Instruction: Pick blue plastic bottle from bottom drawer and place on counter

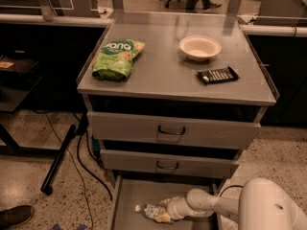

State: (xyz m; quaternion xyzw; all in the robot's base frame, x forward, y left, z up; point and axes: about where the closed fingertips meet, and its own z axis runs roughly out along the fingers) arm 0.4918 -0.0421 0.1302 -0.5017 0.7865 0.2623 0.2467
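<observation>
Surface (168, 80): I'm seeing a green bag (116, 59), bowl (200, 47) and dark bar (218, 75) lying on it.
Bottle (147, 210): lying sideways in the open bottom drawer (125, 200).
Tool (164, 211): reaching against the bottle; grip I cannot tell.

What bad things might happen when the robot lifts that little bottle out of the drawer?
The gripper is down in the bottom drawer, at the blue plastic bottle, which lies on its side and might roll away. Lifting up, the arm might bump the middle drawer just above. On the counter, it should miss the bowl and chip bag.
</observation>
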